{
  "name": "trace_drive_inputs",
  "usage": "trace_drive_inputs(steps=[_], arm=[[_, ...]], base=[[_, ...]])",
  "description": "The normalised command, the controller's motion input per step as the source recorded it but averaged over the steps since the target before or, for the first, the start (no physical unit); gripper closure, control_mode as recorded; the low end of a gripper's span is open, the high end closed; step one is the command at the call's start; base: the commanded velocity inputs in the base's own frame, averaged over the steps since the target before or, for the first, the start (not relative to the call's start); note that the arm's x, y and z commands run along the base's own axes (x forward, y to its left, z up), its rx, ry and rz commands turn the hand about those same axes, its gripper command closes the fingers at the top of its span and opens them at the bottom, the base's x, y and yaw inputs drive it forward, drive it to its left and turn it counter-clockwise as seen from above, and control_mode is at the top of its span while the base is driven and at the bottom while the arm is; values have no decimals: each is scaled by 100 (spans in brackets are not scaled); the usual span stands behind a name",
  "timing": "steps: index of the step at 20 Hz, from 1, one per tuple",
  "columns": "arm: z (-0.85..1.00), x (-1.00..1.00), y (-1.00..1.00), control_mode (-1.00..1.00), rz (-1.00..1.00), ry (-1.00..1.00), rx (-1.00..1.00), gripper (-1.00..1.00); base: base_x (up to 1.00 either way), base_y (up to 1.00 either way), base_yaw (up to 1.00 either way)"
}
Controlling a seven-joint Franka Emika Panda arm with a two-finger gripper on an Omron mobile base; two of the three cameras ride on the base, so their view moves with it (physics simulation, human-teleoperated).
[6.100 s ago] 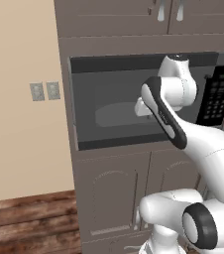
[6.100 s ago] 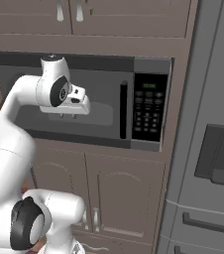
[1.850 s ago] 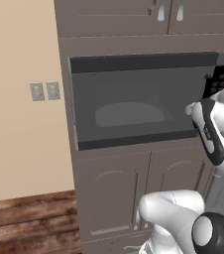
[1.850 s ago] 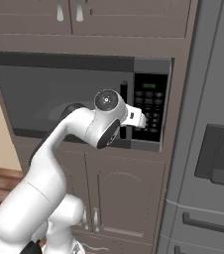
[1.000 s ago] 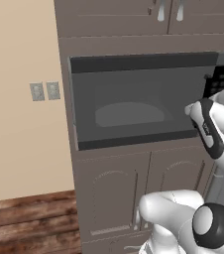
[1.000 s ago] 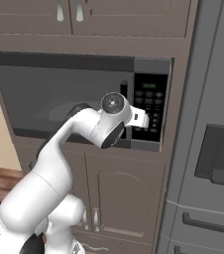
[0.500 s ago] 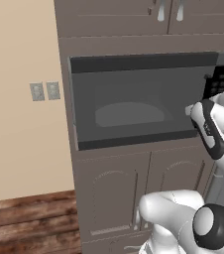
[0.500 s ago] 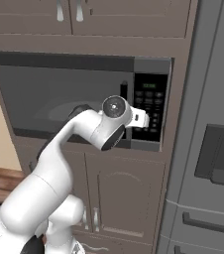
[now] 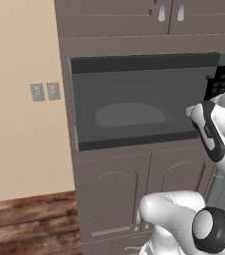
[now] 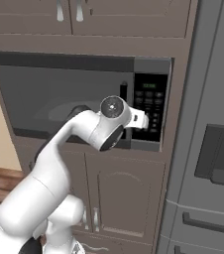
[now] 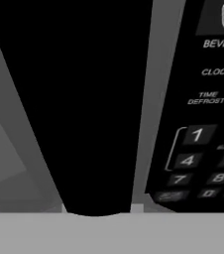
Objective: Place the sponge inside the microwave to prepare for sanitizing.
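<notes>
The microwave is sitting closed in the cabinet wall, its black glass-window door shut flush, so the step in hand looks to be getting that door open before anything can go inside. The arm is reaching to the door's right edge, where a dark vertical handle is standing just left of the keypad panel. The gripper is pressing close against this strip; in the hand view the handle is rising as a broad black bar directly ahead of the fingers, with the keypad just to its right. The fingers are drawn together, apparently clamping the handle, though the contact itself is hidden. The next move probably calls for pulling outward in an arc about the left-hand hinge while keeping the grip. Through the dark glass a pale round turntable is faintly showing, with nothing visibly resting on it. Where the sponge lies I cannot tell.
</notes>
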Motion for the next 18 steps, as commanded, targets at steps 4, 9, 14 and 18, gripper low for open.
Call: trace_drive_inputs(steps=[4, 9, 14, 18], arm=[[0, -80, 0, -100, -14, 0, -2, 100], [0, -99, 0, -100, -14, 0, -2, 100], [-4, -69, 29, -100, -13, 5, -3, 100], [-15, -38, 35, -100, -14, 15, -4, 100]], base=[[0, 0, 0], [0, 0, 0], [0, 0, 0], [0, 0, 0]])
